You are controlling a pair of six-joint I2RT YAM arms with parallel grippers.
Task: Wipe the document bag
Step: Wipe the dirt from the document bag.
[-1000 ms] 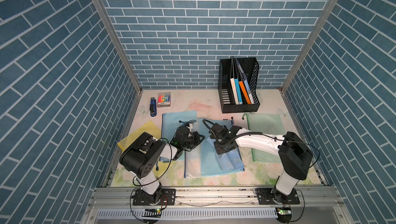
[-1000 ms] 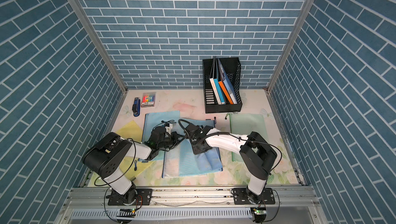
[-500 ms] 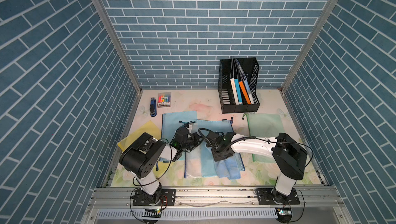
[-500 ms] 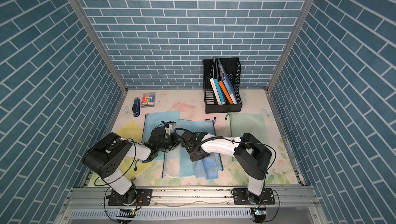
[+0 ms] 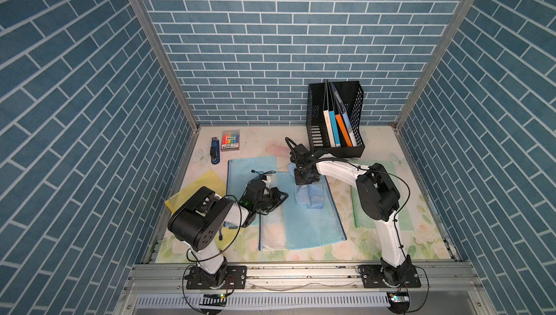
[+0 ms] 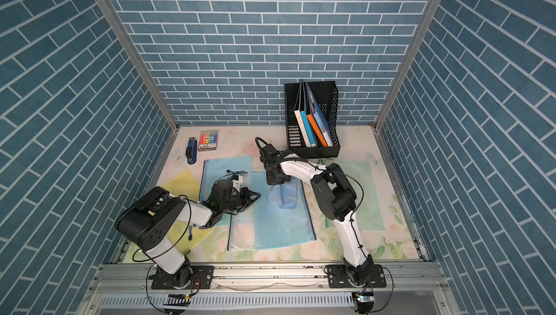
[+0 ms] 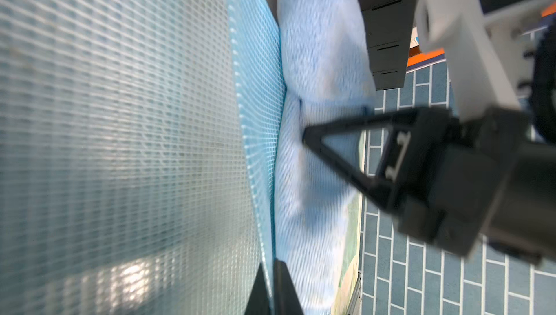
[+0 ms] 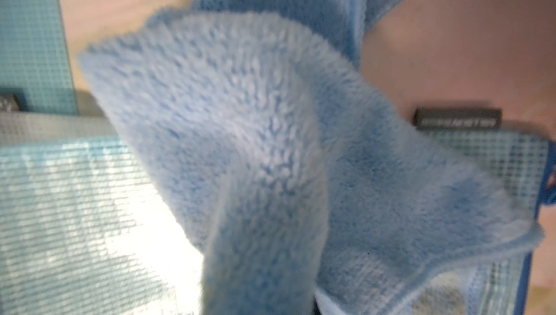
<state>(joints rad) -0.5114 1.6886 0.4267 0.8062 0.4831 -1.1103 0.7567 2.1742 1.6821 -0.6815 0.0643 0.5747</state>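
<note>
I have the document bag (image 5: 301,223) lying flat in the middle of the table, its long side running near to far. The blue cloth (image 5: 310,196) is bunched on its far right part. My right gripper (image 5: 305,178) is over the bag's far edge. Its jaws are closed on the cloth, which fills the right wrist view (image 8: 255,148) with the mesh of the bag (image 8: 75,208) beneath it. My left gripper (image 5: 278,197) reaches in from the left, jaws closed on the bag's left part, well short of the cloth.

A second blue bag (image 5: 249,166) lies partly under the first at far left, and a yellow folder (image 5: 204,184) lies left of that. A green bag (image 5: 406,208) lies to the right. A black file holder (image 5: 335,117) stands against the far wall, and a stapler (image 5: 214,154) and a marker pack (image 5: 231,141) sit at far left.
</note>
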